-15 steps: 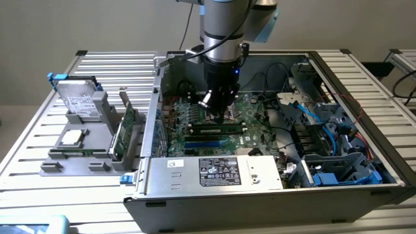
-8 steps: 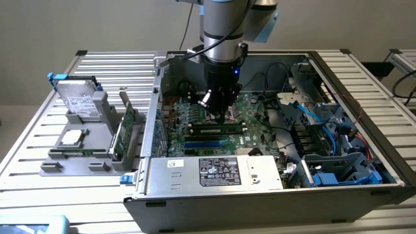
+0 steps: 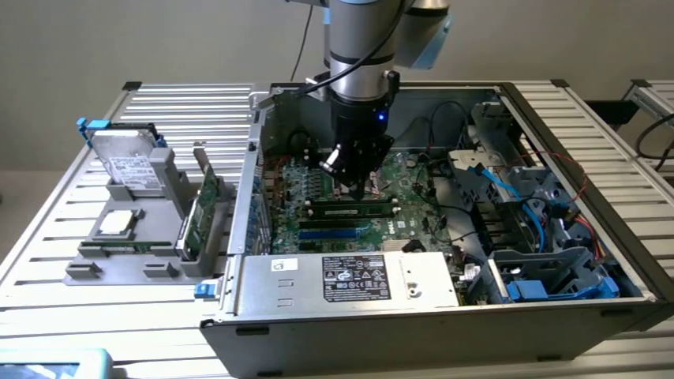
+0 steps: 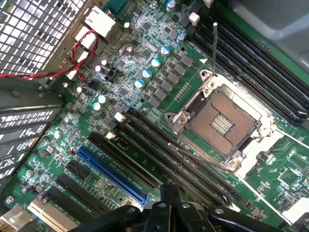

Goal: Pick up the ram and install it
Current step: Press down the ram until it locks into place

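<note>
Fingers [image 3: 359,187] — closed — just above ram [image 3: 352,211].

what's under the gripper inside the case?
The gripper hangs shut above the motherboard: memory slots, empty CPU socket. A ram sits in a slot; its contacts are hidden.

A plain grey wall [image 3: 158,39] rises behind the ribbed metal table [image 3: 63,237]. Beyond the table's far corner, on the exterior view's right, a second slatted surface [image 3: 653,91] stands near the wall.
</note>
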Controlling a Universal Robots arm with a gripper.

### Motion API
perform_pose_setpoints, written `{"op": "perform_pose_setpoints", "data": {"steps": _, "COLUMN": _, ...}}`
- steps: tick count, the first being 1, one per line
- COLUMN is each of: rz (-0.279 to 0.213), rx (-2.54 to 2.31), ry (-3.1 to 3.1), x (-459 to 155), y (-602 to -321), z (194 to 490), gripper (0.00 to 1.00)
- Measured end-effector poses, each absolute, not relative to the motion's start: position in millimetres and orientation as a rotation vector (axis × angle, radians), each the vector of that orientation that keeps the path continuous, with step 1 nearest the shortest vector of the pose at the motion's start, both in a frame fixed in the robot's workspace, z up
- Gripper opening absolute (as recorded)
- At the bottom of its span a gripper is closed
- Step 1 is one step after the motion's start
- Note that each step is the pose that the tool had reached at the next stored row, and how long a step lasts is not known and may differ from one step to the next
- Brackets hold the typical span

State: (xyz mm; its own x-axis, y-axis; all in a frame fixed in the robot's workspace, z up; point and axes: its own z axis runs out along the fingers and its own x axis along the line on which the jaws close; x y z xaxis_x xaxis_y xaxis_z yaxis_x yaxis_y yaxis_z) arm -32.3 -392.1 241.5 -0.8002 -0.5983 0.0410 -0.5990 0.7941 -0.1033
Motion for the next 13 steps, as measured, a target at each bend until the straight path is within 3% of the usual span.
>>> {"op": "perform_pose_setpoints", "data": {"steps": 13, "rz": 0.098, "rx": 0.852, "ry": -3.044, "x": -32.2, "y": -392.0, "z": 241.5, "gripper": 0.11}}
